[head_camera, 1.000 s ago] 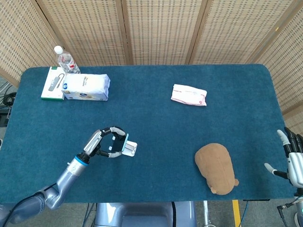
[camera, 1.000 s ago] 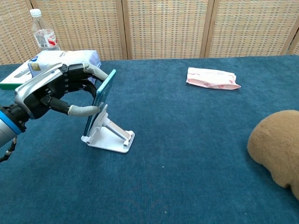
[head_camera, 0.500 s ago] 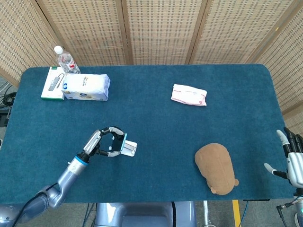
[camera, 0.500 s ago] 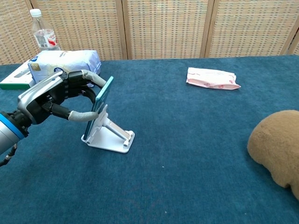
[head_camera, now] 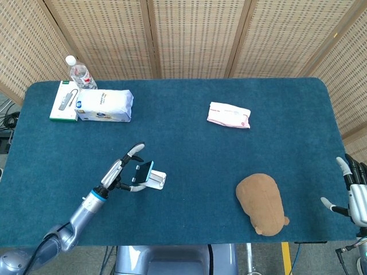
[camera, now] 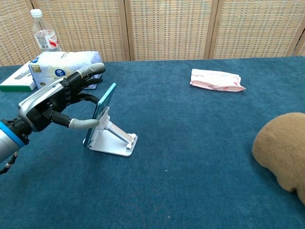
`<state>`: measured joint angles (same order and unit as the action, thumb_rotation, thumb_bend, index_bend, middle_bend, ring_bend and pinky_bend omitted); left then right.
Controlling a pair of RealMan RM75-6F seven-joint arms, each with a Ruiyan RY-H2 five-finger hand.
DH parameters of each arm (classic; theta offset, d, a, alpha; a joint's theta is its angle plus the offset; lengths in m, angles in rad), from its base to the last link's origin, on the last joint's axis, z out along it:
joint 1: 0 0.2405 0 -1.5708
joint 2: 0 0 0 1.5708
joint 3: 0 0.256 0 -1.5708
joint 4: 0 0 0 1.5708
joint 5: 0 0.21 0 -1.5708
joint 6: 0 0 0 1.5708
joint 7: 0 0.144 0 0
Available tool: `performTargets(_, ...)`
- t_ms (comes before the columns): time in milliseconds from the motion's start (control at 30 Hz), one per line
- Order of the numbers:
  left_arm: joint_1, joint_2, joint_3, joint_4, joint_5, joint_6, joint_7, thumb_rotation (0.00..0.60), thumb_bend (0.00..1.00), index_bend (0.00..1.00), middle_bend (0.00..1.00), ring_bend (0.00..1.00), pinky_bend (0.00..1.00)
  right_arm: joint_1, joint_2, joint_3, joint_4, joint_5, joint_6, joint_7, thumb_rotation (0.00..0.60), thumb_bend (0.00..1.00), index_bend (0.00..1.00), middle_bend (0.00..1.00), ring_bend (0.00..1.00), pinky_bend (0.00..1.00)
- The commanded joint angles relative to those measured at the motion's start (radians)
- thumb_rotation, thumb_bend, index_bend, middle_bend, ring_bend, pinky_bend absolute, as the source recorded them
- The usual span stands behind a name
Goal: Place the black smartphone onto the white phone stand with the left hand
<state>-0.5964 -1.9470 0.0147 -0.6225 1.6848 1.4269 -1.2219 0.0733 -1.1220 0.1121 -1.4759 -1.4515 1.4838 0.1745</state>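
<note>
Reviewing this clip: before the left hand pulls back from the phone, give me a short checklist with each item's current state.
1. Phone leaning on the stand: ok, its back lies against the stand's upright.
2. Phone's lower edge seated in the stand's lip: looks ok, the edge shows below the thumb.
3. Left hand letting go: not ok yet, the upper fingers are lifted clear of the phone's top, but the thumb looks in contact above the lower edge.
4. Stand flat on the table: ok, its base sits level.
5. Retreat path: ok, the white bag lies behind the hand, apart from it.
6. Right hand out of the way: ok, at the far table edge.
</note>
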Motion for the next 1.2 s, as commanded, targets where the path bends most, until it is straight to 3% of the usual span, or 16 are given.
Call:
performTargets(33, 0.008, -0.008, -0.008, 0.013, -0.006, 0.033, -0.007, 0.600, 0.00, 0.00, 0.00, 0.00, 0.17, 0.000, 0.001, 0.000, 0.000, 0.000, 0.000, 0.003, 0.600, 0.10, 0.00, 0.00, 0.00, 0.00)
performTargets(267, 0.024, 0.039, -0.027, -0.042, -0.001, 0.153, -0.012, 0.600, 0.00, 0.00, 0.00, 0.00, 0.15, -0.004, 0.004, -0.003, -0.005, -0.011, 0.010, 0.006, 0.600, 0.10, 0.00, 0.00, 0.00, 0.00)
performTargets(400, 0.047, 0.144, -0.023, -0.148, 0.012, 0.216, 0.062, 0.600, 0.00, 0.00, 0.00, 0.00, 0.09, -0.007, 0.007, -0.005, -0.009, -0.019, 0.019, 0.010, 0.600, 0.10, 0.00, 0.00, 0.00, 0.00)
performTargets(500, 0.043, 0.241, -0.012, -0.255, 0.024, 0.196, 0.161, 0.600, 0.00, 0.00, 0.00, 0.00, 0.02, -0.009, 0.008, -0.006, -0.011, -0.024, 0.024, 0.014, 0.600, 0.10, 0.00, 0.00, 0.00, 0.00)
performTargets(567, 0.036, 0.356, 0.016, -0.362, 0.037, 0.138, 0.281, 0.600, 0.00, 0.00, 0.00, 0.00, 0.00, -0.011, 0.010, -0.007, -0.013, -0.028, 0.029, 0.019, 0.600, 0.10, 0.00, 0.00, 0.00, 0.00)
performTargets(733, 0.021, 0.709, 0.058, -0.793, -0.040, -0.084, 0.654, 0.600, 0.00, 0.00, 0.00, 0.00, 0.00, -0.015, 0.015, -0.010, -0.017, -0.040, 0.041, 0.029, 0.600, 0.10, 0.00, 0.00, 0.00, 0.00)
performTargets(833, 0.036, 0.831, 0.059, -0.963, -0.100, -0.128, 0.811, 0.600, 0.00, 0.00, 0.00, 0.00, 0.00, -0.017, 0.017, -0.011, -0.019, -0.046, 0.048, 0.032, 0.600, 0.10, 0.00, 0.00, 0.00, 0.00)
performTargets(1033, 0.117, 0.960, 0.093, -1.097, -0.199, -0.127, 0.982, 0.600, 0.00, 0.00, 0.00, 0.00, 0.00, -0.026, 0.021, -0.013, -0.024, -0.059, 0.074, 0.032, 0.600, 0.10, 0.00, 0.00, 0.00, 0.00)
performTargets(1200, 0.203, 0.975, 0.094, -1.143, -0.267, -0.043, 1.062, 0.600, 0.00, 0.00, 0.00, 0.00, 0.00, -0.031, 0.019, -0.012, -0.024, -0.061, 0.085, 0.022, 0.600, 0.10, 0.00, 0.00, 0.00, 0.00)
